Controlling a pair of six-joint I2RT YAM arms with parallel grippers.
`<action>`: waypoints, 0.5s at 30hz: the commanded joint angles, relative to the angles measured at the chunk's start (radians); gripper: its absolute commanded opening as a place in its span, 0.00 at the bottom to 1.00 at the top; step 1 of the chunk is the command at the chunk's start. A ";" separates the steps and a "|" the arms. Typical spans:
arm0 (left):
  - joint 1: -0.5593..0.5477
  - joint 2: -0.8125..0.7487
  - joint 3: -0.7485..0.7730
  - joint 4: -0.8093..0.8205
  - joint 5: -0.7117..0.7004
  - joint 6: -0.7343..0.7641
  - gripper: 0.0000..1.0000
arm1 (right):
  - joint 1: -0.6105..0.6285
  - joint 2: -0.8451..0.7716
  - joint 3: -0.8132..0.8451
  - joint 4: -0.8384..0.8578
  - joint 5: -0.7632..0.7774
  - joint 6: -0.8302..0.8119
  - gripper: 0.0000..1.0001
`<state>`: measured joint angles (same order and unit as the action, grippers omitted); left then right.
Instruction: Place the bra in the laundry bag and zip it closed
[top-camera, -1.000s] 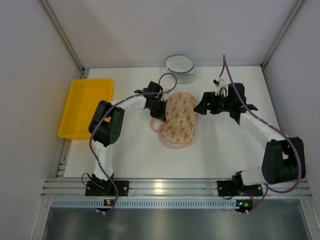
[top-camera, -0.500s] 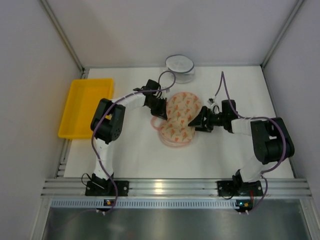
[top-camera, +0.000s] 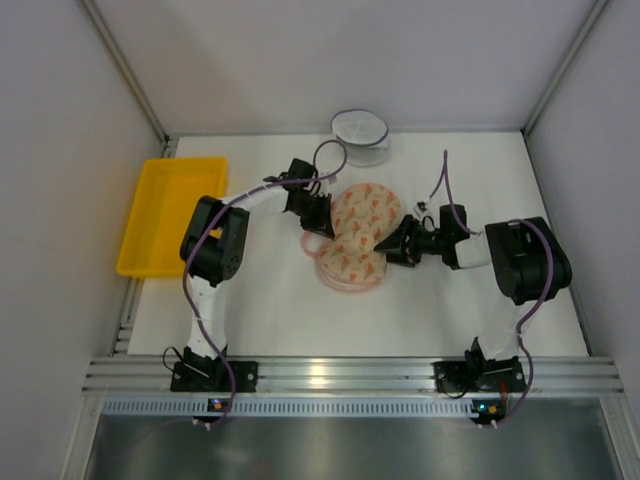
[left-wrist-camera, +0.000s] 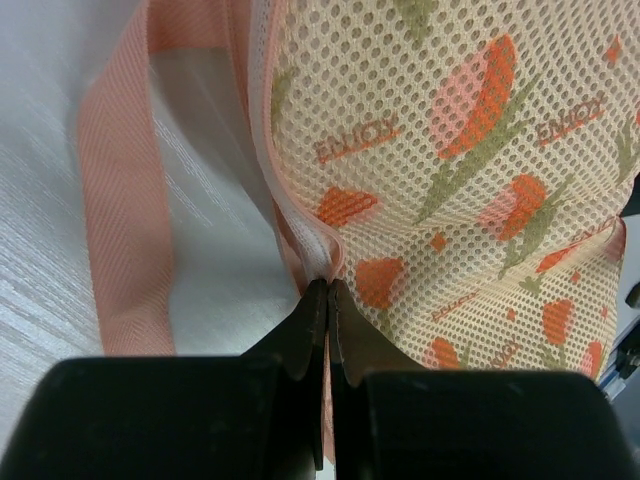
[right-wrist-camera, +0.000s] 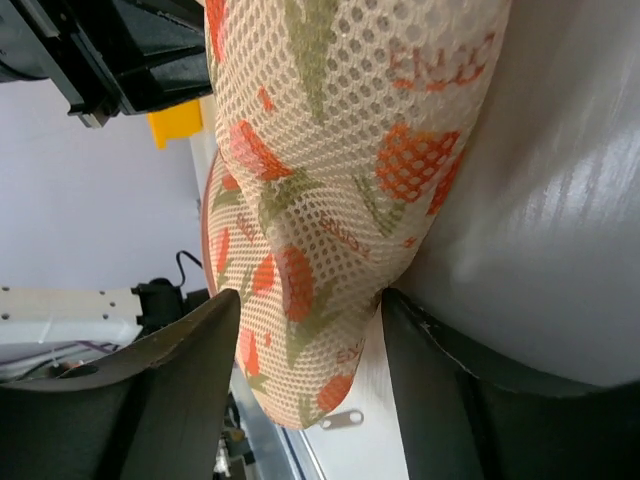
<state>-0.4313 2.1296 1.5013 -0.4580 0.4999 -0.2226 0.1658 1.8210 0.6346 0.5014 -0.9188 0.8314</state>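
Note:
The bra lies mid-table, cream mesh with an orange print and pink elastic edging. My left gripper (top-camera: 321, 226) is at its left edge. In the left wrist view the left gripper (left-wrist-camera: 327, 287) is shut on the pink elastic edging, with the bra's mesh (left-wrist-camera: 450, 150) beyond it. My right gripper (top-camera: 387, 246) is at the bra's right edge. In the right wrist view the right gripper (right-wrist-camera: 308, 305) is open, with the bra's fabric (right-wrist-camera: 340, 130) between its fingers. A metal fitting shows at the table's front rail. The bra is between my grippers.
A yellow plastic tray (top-camera: 170, 212) stands at the table's left edge. The clear round laundry bag stands at the back, just behind the bra. A pink fabric loop (left-wrist-camera: 120, 220) trails from the bra on the white table.
My right arm has swung in to the left and lowered, and its open jaws now straddle the bra's right edge. My left gripper has stayed shut on the bra's edging.

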 joint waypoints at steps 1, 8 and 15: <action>0.016 -0.014 -0.042 0.032 -0.047 0.002 0.00 | -0.020 -0.058 0.016 -0.061 -0.002 -0.079 0.68; 0.028 0.004 -0.079 0.032 -0.064 0.022 0.00 | -0.043 -0.092 -0.013 -0.108 0.064 -0.131 0.89; 0.029 0.042 -0.062 0.030 -0.047 0.022 0.00 | -0.015 0.064 -0.007 0.107 0.046 0.001 0.78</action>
<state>-0.4149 2.1189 1.4620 -0.4091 0.5320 -0.2352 0.1368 1.8061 0.6292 0.5117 -0.9127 0.8074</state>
